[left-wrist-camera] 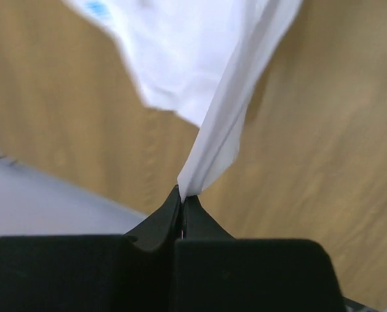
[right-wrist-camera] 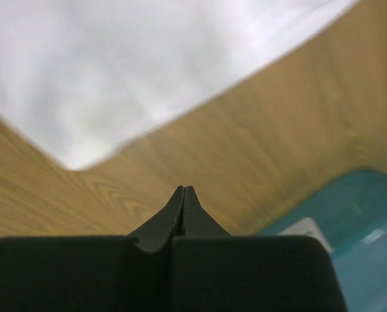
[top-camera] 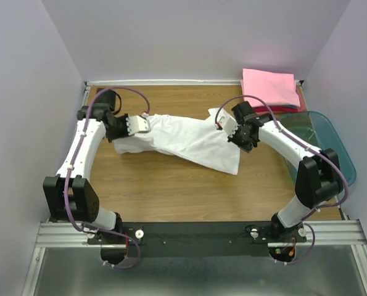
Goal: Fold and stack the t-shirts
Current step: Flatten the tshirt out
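White t-shirt (top-camera: 189, 140) long axis left-right, right end nearer.

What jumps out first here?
A white shirt is sprawled across the table, one edge pinched in the shut left end effector. A folded pink shirt sits at the far right corner, with a teal bin beside it along the right edge.

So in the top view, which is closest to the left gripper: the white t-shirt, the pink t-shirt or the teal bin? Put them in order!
1. white t-shirt: pinched in the left gripper, in the middle.
2. pink t-shirt: folded, in the far right corner.
3. teal bin: over on the right side.
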